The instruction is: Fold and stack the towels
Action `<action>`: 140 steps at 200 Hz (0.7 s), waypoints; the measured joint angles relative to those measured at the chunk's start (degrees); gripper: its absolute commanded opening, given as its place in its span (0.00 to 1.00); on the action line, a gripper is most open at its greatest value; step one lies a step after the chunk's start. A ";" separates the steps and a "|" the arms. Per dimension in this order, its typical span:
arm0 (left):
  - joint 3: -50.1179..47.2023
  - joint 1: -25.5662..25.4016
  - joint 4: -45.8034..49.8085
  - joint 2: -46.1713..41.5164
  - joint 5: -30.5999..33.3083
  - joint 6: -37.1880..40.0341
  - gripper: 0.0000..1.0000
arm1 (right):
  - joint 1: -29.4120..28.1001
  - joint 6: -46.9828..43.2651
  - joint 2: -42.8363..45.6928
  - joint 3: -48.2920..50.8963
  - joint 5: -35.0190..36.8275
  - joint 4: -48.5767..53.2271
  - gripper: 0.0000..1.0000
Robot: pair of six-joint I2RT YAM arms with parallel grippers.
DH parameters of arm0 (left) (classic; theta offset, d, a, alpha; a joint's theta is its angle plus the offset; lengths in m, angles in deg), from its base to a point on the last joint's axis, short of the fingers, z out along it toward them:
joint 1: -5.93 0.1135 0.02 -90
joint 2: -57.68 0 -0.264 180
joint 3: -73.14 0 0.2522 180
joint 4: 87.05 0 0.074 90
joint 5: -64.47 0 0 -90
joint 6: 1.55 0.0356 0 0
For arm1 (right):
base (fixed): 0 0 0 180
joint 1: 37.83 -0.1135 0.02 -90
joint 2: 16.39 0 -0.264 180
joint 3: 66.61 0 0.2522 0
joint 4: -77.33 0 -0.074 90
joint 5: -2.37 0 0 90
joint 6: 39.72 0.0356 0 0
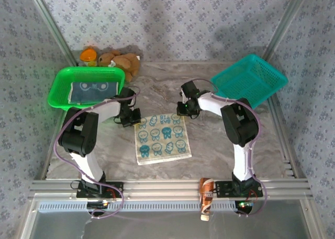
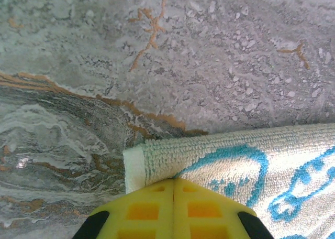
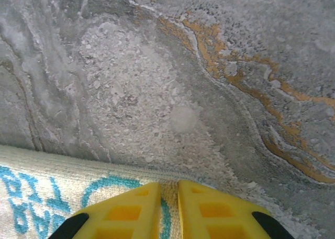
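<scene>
The pale blue-printed towel (image 1: 161, 138) lies flat on the middle of the table (image 1: 157, 89), the left gripper (image 2: 174, 184) closed tight at its far left corner, the right gripper (image 3: 168, 186) narrowly parted over its far edge

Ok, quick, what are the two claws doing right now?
Left gripper: closed, tips on the towel corner; a pinch cannot be told.
Right gripper: jaws almost together over the towel's edge; gripping or not, cannot tell.
</scene>
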 measured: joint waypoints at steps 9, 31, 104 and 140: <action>0.00 0.00 0.20 -0.26 0.00 0.00 0.05 | 0.00 0.04 0.26 0.00 0.00 0.09 0.28; 0.11 0.22 1.18 -1.90 -0.04 0.55 0.14 | 0.02 -0.04 1.84 0.00 0.22 0.72 0.30; 1.92 2.34 1.92 -3.28 -0.04 1.66 0.34 | 1.16 0.24 3.65 -0.02 0.22 1.66 0.39; 1.95 2.47 1.51 -0.37 -0.09 2.49 0.34 | 1.36 0.22 1.57 -0.90 0.22 2.34 0.39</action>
